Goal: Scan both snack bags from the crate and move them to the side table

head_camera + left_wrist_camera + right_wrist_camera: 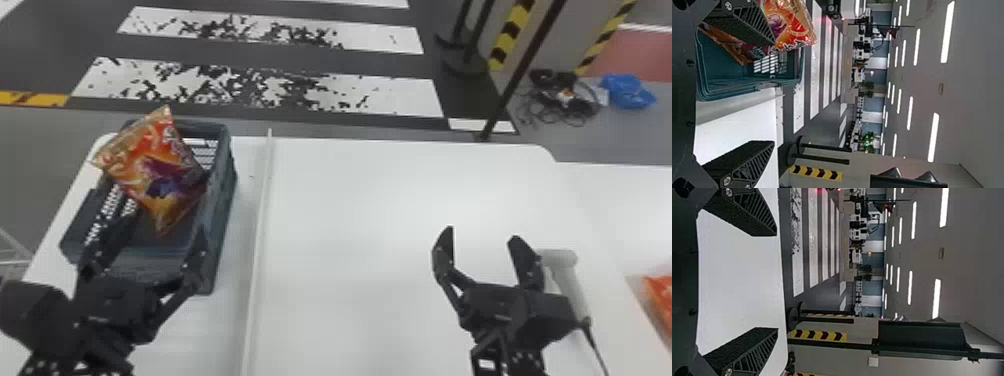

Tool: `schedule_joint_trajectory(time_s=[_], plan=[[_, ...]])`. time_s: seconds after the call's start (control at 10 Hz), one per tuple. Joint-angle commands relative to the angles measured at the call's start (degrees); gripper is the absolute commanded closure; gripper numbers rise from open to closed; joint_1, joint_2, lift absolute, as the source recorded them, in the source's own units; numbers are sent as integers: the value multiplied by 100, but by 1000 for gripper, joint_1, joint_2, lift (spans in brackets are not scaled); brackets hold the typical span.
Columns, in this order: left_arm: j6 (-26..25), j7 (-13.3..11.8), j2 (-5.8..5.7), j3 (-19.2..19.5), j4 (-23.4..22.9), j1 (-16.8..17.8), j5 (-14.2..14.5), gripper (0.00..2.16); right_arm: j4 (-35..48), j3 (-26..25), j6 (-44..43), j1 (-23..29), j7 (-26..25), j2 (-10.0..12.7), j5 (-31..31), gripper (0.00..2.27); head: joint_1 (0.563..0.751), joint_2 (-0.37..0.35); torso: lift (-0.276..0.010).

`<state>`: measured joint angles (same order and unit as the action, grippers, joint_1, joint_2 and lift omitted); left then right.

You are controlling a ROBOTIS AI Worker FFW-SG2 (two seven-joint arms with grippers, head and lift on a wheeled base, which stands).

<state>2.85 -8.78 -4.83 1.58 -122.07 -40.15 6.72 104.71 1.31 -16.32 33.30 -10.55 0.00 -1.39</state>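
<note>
One orange snack bag (155, 170) leans in the dark crate (225, 200), its upper end sticking out above the rim. My left gripper (162, 232) is open over the near part of the crate, just short of the bag's lower end. The left wrist view has the snack bag (793, 23) beside one finger of the gripper (774, 92), with the crate (750, 88) behind. My right gripper (480, 235) stands open above the white table, and the right wrist view shows nothing between the fingers of this gripper (777, 282). A red-orange snack bag (660, 300) lies at the far right.
A white handheld scanner (567, 275) with a black cable is just right of my right gripper. A thin raised strip (260, 225) runs along the white table (350, 200) between the crate and my right arm. Posts (520, 70) stand beyond the table.
</note>
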Motion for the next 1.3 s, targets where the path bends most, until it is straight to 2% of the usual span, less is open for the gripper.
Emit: schedule_joint_trajectory(time_s=[0.0,0.2,0.5,0.6,0.8,1.0,1.2], plan=[[-457,-1,-9,79,-238,43,22,103,-30,71,-6,10,1,5,-2,66,695,-63,-75],[-1600,-1,-44,290,-932,122,66,124,-74,89,11,1,1,5,7,66,695,-38,-75],[-2654,8,-79,721,-1249,649,356,144,-91,89,29,10,1,-18,33,66,695,-4,-75],[-2988,104,-88,738,-1249,913,435,144,-91,89,29,19,1,-44,42,66,695,12,-75],[-3551,175,-88,1055,-1178,1449,558,140,-82,89,29,45,1,-97,60,66,695,28,-75],[-3779,227,-71,1230,-888,1994,593,140,-56,89,29,89,1,-141,77,63,695,59,-75],[-3832,254,-106,1433,-440,2477,646,140,-12,89,46,168,1,-158,68,63,695,86,-75]])
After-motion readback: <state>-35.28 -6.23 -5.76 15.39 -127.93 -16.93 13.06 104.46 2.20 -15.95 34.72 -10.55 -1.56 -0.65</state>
